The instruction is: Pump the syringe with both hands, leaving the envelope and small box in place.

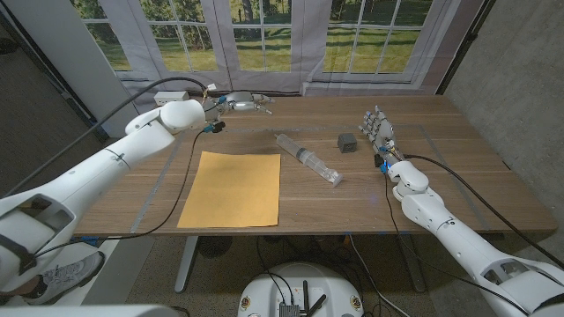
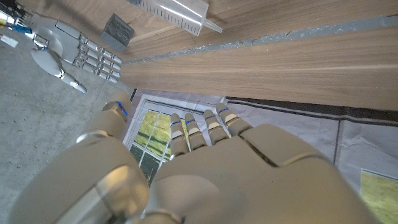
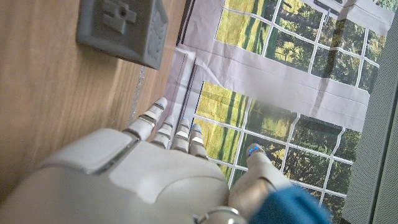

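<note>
Left hand [image 1: 242,102] raised upper centre-left, fingers spread, empty, right hand [image 1: 379,130] at right, fingers apart, empty, clear syringe [image 1: 308,158] lying diagonally at centre, plunger extended, yellow envelope [image 1: 233,188] lower left of it, small grey box [image 1: 346,142] just right of it.

Wooden table [image 1: 423,189] stands before a creased cloth backdrop printed with a row of white-framed windows [image 1: 264,35], grass and trees. Grey textured wall [image 1: 520,97] at right. White power strip [image 1: 172,97] sits at the table's far edge. Dark floor beneath.
</note>
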You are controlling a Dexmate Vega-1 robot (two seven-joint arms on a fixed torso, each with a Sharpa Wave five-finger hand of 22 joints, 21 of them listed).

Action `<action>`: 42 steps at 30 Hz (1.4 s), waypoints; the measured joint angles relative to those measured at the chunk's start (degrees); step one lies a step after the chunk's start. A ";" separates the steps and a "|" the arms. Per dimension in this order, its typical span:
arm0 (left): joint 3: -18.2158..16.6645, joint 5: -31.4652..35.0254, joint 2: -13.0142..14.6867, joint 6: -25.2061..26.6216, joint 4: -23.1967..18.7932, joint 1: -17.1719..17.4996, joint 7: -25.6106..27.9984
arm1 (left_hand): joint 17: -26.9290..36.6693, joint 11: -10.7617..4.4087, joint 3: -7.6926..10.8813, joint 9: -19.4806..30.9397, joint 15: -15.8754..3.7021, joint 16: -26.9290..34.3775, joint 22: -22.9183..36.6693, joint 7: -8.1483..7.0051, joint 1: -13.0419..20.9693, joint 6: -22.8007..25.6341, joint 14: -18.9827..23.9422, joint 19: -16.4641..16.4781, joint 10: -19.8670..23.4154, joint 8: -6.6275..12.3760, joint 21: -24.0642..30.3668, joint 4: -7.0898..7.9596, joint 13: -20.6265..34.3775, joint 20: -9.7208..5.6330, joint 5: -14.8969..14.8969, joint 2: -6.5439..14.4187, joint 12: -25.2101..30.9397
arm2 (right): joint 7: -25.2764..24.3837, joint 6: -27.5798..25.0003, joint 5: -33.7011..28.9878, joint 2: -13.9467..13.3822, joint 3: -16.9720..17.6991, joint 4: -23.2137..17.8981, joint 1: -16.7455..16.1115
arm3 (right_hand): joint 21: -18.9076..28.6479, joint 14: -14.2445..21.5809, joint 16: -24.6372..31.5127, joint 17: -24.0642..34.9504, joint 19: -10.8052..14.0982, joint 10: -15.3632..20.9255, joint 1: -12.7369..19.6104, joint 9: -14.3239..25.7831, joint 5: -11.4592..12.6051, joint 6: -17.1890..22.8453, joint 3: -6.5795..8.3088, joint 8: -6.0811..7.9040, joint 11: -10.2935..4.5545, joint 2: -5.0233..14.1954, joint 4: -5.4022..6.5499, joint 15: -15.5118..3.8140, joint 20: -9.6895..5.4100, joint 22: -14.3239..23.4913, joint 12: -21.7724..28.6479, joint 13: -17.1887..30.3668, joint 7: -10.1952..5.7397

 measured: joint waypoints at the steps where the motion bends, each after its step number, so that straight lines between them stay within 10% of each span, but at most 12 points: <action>1: 0.19 0.00 0.03 0.00 -0.08 -0.27 0.00 | 0.00 0.09 0.00 0.00 0.00 0.00 -0.02 -0.10 0.40 0.09 0.00 -0.43 0.10 0.00 0.00 0.00 0.00 -0.01 0.00 -0.40 -0.20 | -0.03 0.00 0.00 0.00 0.00 0.00 0.00 | 0.00 0.00 0.00 0.00 0.00 -0.16 0.00 0.00 0.00 0.00 0.00 0.00 0.15 0.00 0.00 0.00 0.00 0.00 0.00 0.00 0.00; 26: 7.75 18.03 -3.77 -9.33 4.70 -11.65 -11.38 | -0.01 -0.95 0.00 0.28 0.20 -0.27 -0.01 -2.47 9.92 -0.86 -1.71 -9.40 -1.98 -0.30 -0.64 0.01 -0.01 -0.25 0.16 -6.57 -1.30 | -0.42 -0.60 0.10 0.11 0.00 -0.29 -0.35 | 0.00 0.00 0.00 -0.52 0.00 -0.61 0.00 0.00 0.00 0.01 0.00 0.00 -0.21 0.00 0.00 0.00 0.00 0.00 0.00 0.00 0.01; 42: 12.64 27.31 -7.60 -15.09 8.60 -17.96 -16.13 | -0.01 0.91 0.23 0.27 0.30 -0.71 0.15 -1.85 16.34 -7.01 -6.11 -15.04 -7.73 -1.13 -0.64 0.29 -0.01 0.72 -0.05 -7.61 -1.91 | -0.51 -0.58 0.46 0.22 0.07 -0.53 -0.80 | 0.00 -0.32 0.23 -0.79 -0.22 -0.61 0.00 -0.01 0.00 -0.30 0.15 0.00 -0.21 0.00 -0.16 -0.31 0.22 -0.01 0.00 -0.01 -0.30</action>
